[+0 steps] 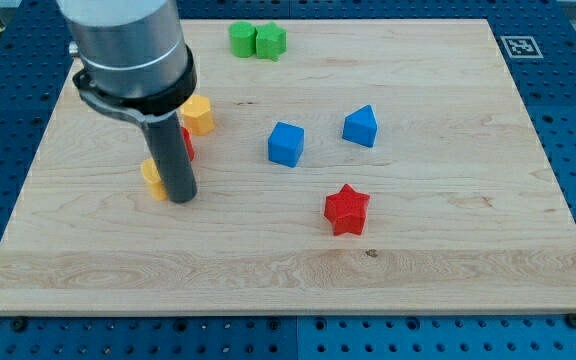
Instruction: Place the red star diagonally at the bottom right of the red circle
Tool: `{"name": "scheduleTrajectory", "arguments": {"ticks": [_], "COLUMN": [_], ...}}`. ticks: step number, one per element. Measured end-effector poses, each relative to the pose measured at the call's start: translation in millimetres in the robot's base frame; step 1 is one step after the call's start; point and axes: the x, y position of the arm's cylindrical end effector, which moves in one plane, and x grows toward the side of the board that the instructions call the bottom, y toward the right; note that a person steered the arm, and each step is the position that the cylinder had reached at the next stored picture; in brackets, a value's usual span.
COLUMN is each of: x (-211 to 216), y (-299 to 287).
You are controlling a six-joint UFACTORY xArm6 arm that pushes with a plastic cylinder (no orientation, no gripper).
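The red star lies right of the board's middle, toward the view's bottom. The red circle is mostly hidden behind my rod; only a red sliver shows at the rod's right side, left of centre. My tip rests on the board just below that red sliver and right beside a yellow block. The star is far to the right of my tip.
A yellow hexagonal block sits just above the red circle. Two blue blocks lie near the middle. Two green blocks touch each other at the board's top. The wooden board lies on a blue perforated table.
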Motion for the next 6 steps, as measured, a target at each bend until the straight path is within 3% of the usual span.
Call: {"name": "scheduleTrajectory", "arguments": {"ticks": [2, 4, 5, 6], "x": [73, 81, 86, 63], "y": [81, 217, 268, 291]}}
